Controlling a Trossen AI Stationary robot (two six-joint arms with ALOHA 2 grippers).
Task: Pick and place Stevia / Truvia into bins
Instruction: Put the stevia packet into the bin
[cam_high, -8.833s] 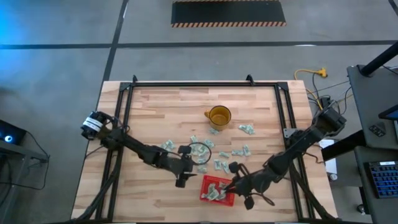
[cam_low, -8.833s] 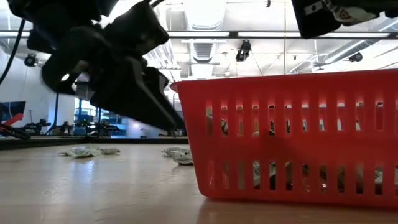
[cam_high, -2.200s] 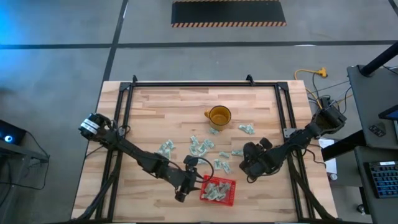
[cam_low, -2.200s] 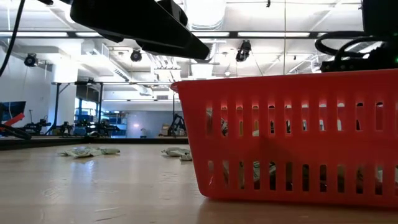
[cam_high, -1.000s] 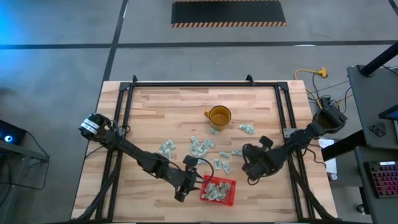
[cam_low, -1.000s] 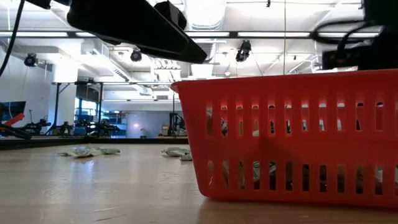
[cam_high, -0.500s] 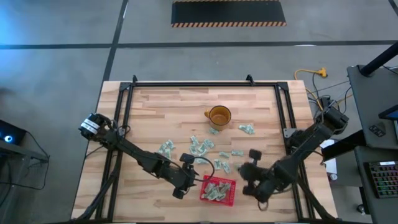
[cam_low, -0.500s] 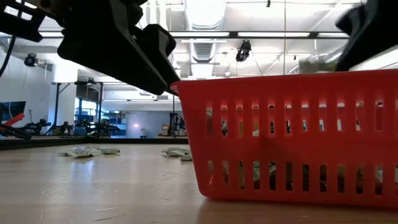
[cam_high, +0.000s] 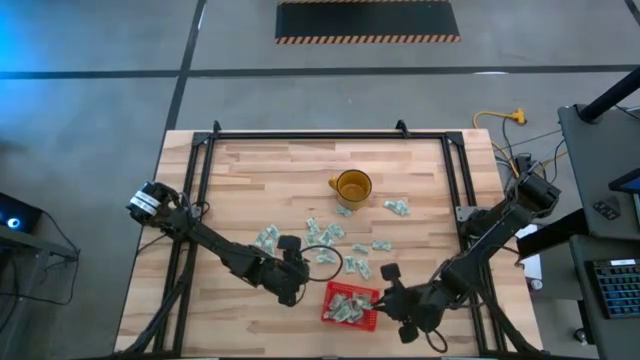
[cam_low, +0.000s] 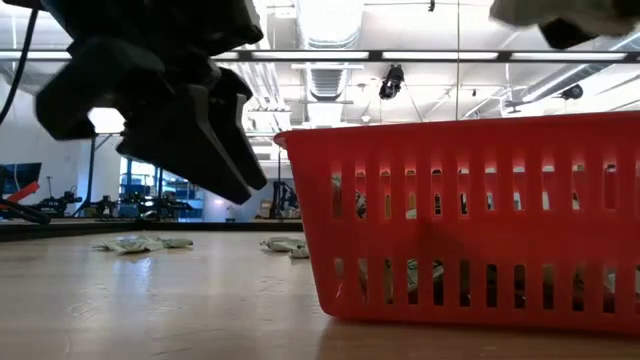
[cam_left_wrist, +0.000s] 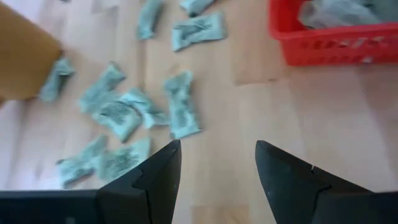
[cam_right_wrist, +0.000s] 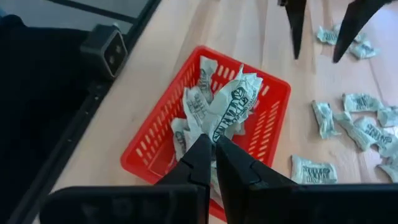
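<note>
Placing step in hand: right pincer (cam_right_wrist: 213, 144) pressed together on a Stevia packet (cam_right_wrist: 233, 102), held above the red basket (cam_right_wrist: 152, 144) — which already holds several packets. Next move, by my judgement: release over the basket. Left pincer (cam_left_wrist: 217, 163), spread and empty, hangs over loose packets (cam_left_wrist: 180, 112) on the worktop (cam_left_wrist: 261, 112) — ready to pick.

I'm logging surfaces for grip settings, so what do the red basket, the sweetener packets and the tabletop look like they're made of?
Red basket: seemingly moulded plastic, slotted walls, slight sheen.
Sweetener packets: apparently matte paper, pale green and white, crinkled with crimped ends; the shut right gripper pinches one above the basket.
Tabletop: looks like light wood, butcher-block style, with visible strips and grain.
</note>
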